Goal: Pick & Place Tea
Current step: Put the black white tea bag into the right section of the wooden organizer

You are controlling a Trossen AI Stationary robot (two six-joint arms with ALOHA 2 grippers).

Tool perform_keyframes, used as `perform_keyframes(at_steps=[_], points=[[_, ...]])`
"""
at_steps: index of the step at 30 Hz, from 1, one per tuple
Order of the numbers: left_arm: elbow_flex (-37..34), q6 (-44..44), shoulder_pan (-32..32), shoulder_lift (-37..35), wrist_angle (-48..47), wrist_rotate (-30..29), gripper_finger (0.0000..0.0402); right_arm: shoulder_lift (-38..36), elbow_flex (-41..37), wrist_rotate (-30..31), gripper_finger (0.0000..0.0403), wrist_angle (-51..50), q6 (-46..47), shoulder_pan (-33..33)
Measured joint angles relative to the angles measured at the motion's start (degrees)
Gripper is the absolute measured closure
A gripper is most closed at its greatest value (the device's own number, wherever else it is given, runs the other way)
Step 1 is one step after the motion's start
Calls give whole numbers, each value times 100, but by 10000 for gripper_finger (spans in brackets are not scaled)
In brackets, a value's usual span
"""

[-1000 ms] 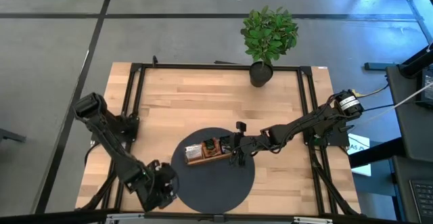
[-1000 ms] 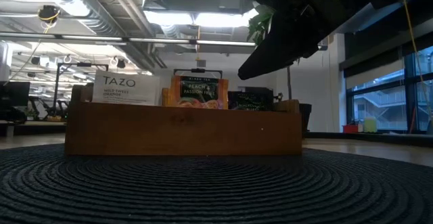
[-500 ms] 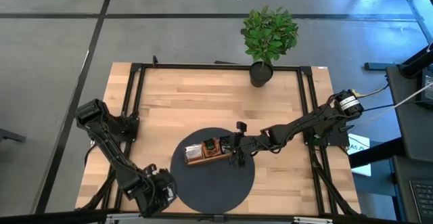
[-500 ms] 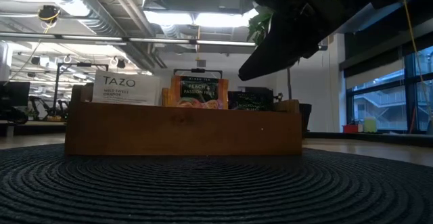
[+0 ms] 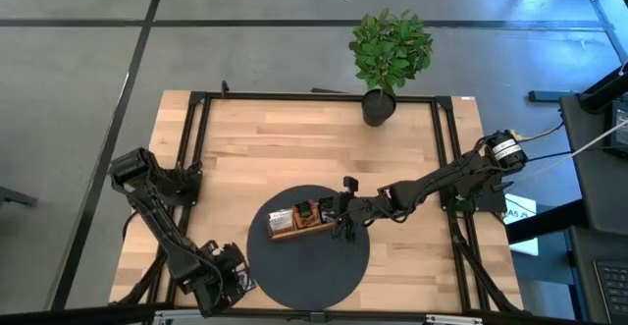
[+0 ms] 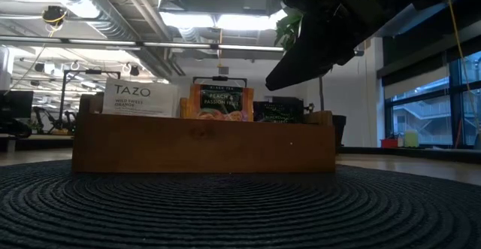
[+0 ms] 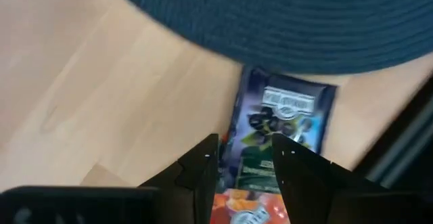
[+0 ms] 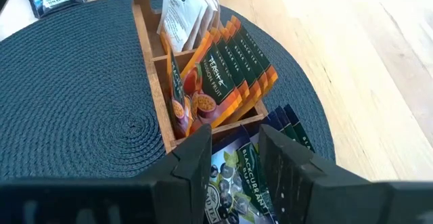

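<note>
Wooden tray (image 8: 157, 82) holds white, orange and dark sachets (image 8: 223, 72); right pincer (image 8: 233, 158) apart above it

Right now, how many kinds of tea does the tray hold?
3: white Tazo sachets at one end, orange peach sachets middle, dark blackcurrant sachets opposite end; others may hide.

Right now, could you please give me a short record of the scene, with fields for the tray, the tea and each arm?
tray: wooden compartment tray on the round dark mat, holding upright sachets
tea in tray: white sachets, orange-edged sachets, blackcurrant sachets
loose tea: dark sachet flat on the wooden table, beside the mat's edge
left pincer: open, hovering over the loose sachet
right pincer: open, above the tray's blackcurrant end
other: potted plant at the far edge
</note>
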Motion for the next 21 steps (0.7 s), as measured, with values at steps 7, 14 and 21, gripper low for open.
perform_keyframes(at_steps=[7, 14, 21], points=[[-2, 5, 7, 433, 261, 412, 263, 0, 0, 2, 276, 2, 7, 0], [2, 7, 7, 563, 292, 409, 263, 0, 0, 4, 276, 13, 7, 0], [2, 353, 7, 565, 287, 433, 266, -2, 0, 6, 276, 15, 7, -2]])
